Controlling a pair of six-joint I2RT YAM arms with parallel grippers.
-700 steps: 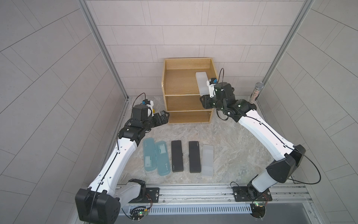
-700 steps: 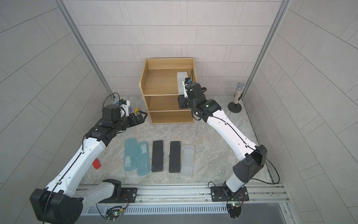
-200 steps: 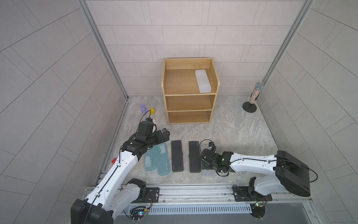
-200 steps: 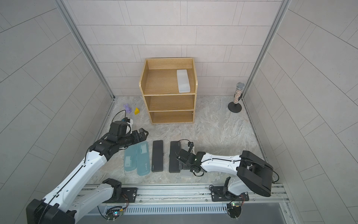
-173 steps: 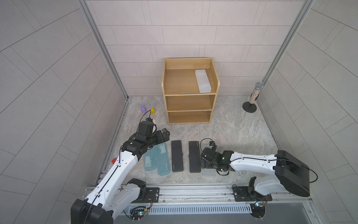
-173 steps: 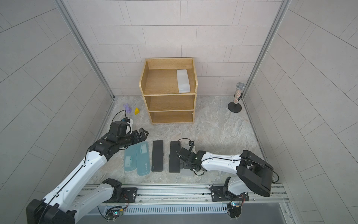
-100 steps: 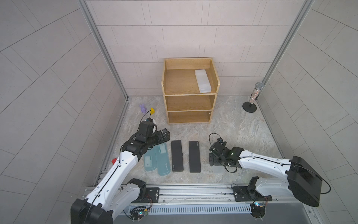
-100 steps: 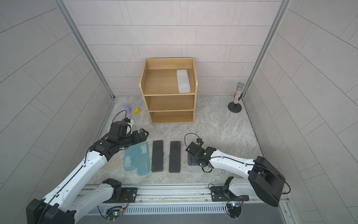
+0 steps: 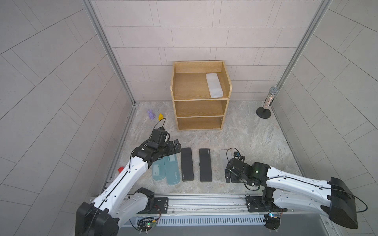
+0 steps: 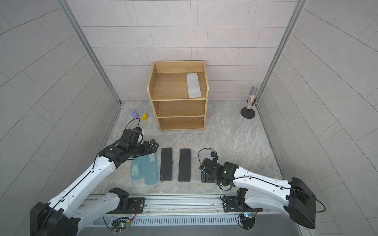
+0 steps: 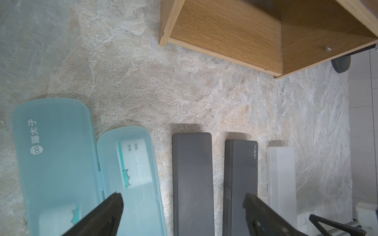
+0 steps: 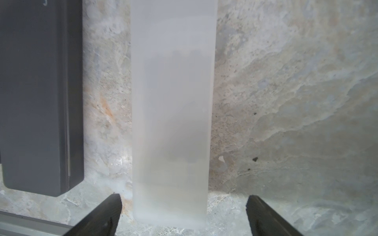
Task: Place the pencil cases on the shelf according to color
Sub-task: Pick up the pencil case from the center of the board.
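Fingers of the left gripper (image 11: 182,197) and right gripper (image 12: 182,201) are apart; a long, flat, cloudy white pencil case (image 12: 172,98) lies between the right ones.

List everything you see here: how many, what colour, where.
Shelf: one, light oak, against the back wall.
White pencil cases: two, frosted, one on the shelf's top tier, one on the floor.
Black pencil cases: two, matte black, side by side on the floor.
Teal pencil cases: two, translucent, floor, beside the black ones.
Figurine: one, purple, floor left of the shelf.
Wedge: one, yellow, beside the figurine.
Block: one, red, floor's left edge.
Microphone stand: one, black, back right corner.
Left hand: one, black, open above the teal cases.
Right hand: one, black, open astride the floor white case.
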